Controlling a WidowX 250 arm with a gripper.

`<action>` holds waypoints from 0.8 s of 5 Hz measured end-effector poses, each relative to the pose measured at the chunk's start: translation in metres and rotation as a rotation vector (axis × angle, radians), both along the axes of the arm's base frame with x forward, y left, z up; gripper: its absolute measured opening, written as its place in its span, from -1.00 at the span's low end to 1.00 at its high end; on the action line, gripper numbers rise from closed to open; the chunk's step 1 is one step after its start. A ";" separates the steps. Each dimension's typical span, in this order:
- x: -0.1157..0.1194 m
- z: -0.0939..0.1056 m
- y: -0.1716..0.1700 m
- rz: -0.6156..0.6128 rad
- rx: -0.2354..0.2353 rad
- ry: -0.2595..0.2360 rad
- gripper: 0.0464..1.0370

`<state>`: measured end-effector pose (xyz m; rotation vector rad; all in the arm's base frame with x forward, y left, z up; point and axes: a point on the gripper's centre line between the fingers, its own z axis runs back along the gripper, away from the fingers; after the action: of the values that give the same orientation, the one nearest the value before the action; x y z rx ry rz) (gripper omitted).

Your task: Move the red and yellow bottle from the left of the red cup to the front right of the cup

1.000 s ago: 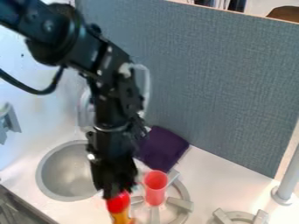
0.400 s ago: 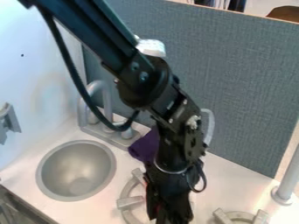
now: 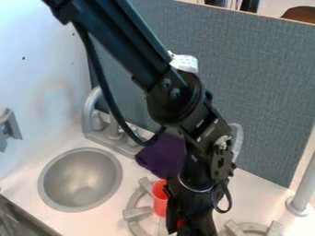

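- Standing upright by the lower middle of the view, the red cup point(image 3: 160, 199) points its open mouth upward; its long axis runs close to vertical, at the near left burner grate point(image 3: 137, 213).
- The black gripper point(image 3: 188, 227) hangs just right of the cup, low in the view, and hides part of the cup's right side; whether they touch cannot be told.
- A small red patch point(image 3: 180, 223) shows at the gripper. Whether the gripper is spread, pressed together or pinching that red thing cannot be told, nor which way the red thing points.
- A purple cloth point(image 3: 161, 157) lies behind the cup, partly hidden by the arm point(image 3: 175, 99).
- The round grey sink point(image 3: 80, 177) is left of the burner grate, with the grey faucet point(image 3: 90, 108) behind it.
- A second burner grate point(image 3: 234, 227) is to the gripper's right.
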<state>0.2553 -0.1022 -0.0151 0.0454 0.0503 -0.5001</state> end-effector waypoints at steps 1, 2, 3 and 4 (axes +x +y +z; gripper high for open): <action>0.002 -0.003 0.000 0.008 0.012 0.000 -0.40; 0.005 -0.013 -0.004 0.004 0.041 0.026 -0.40; 0.009 -0.016 -0.006 0.004 0.042 0.029 -0.40; 0.013 -0.017 -0.008 0.007 0.042 0.027 -0.27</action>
<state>0.2684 -0.1102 -0.0319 0.0794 0.0876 -0.4922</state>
